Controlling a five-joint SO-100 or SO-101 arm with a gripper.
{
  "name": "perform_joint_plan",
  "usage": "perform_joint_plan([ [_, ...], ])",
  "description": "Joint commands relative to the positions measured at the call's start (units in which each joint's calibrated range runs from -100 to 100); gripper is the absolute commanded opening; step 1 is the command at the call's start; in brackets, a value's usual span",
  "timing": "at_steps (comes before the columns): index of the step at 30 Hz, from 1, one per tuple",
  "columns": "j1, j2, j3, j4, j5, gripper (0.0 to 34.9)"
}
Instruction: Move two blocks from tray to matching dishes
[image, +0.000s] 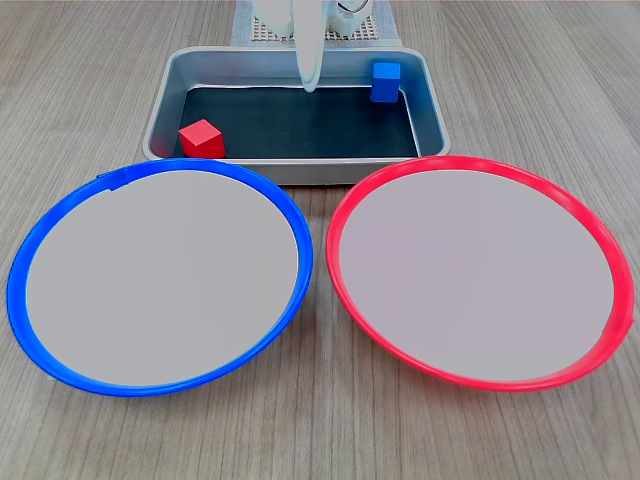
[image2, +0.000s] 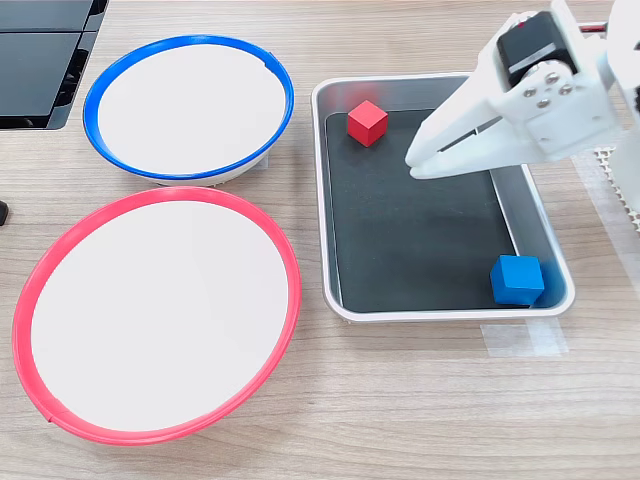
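2 blocks in tray (image2: 534, 215), red block (image2: 367, 122), blue block (image2: 517, 279), 2 empty dishes, fingers (image2: 420, 163) together, holding nothing

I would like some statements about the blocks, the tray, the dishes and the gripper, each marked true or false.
1. Both blocks lie in the tray. True: the red block and the blue block sit at opposite ends.
2. The gripper holds the red block. False: it hovers over the tray, holding nothing.
3. The blue-rimmed dish is empty. True.
4. The red-rimmed dish holds the blue block. False: it is empty.
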Motion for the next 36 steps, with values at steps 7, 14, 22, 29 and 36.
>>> perform_joint_plan([
  [7,9.9,47.6,-43.9,12.7,-2.4,1.5],
  [14,14.1,66.9,-56.5,14.4,-1.6,15.9],
  [22,16.6,78.6,-63.6,19.1,-1.5,19.9],
  [29,17.8,82.8,-65.3,19.5,-1.6,19.0],
  [36,19.8,86.1,-65.7,17.5,-1.3,18.6],
])
